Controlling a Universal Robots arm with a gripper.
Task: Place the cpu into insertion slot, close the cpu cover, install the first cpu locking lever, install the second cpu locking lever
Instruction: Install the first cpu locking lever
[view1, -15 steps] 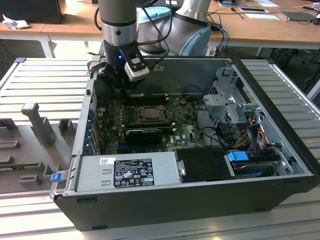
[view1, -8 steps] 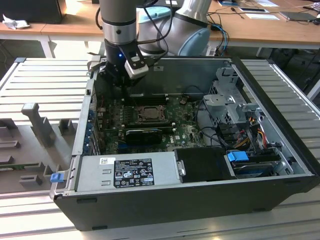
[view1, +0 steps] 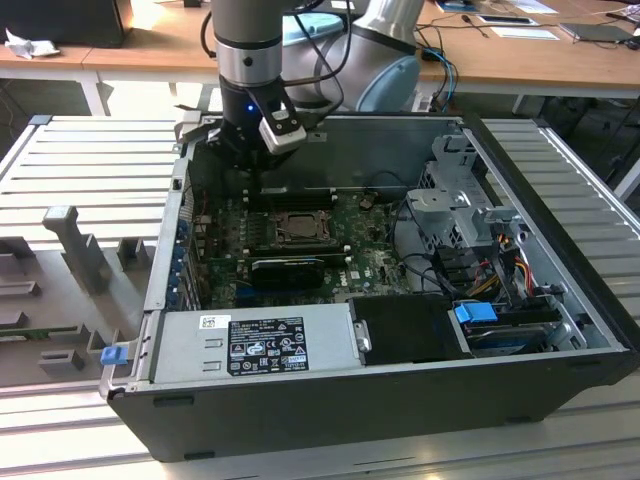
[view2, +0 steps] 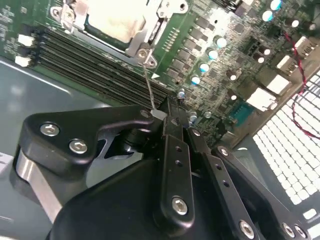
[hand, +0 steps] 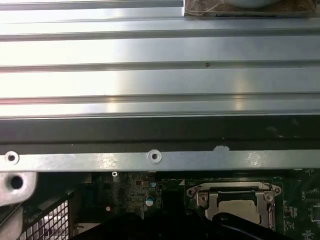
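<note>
The cpu (view2: 116, 20) shows its pale metal top inside the insertion slot (view1: 300, 228), also seen as the cpu (hand: 239, 210) in the first wrist view. The dull-silver cpu cover (view2: 148, 34) lies down around it as a frame. A thin wire locking lever (view2: 149, 85) runs from the socket's corner to my gripper (view2: 167, 120). The black fingers are shut on the lever's bent tip. In the exterior view the gripper (view1: 255, 170) hangs inside the open computer case, just behind the socket.
Long black memory slots (view2: 90, 65) run beside the socket. A black heatsink-like block (view1: 290, 268) sits in front of it. A power supply (view1: 250, 345) fills the case front, and a drive cage (view1: 460, 200) with cables stands on the exterior view's right. The case wall (hand: 150, 157) is close behind.
</note>
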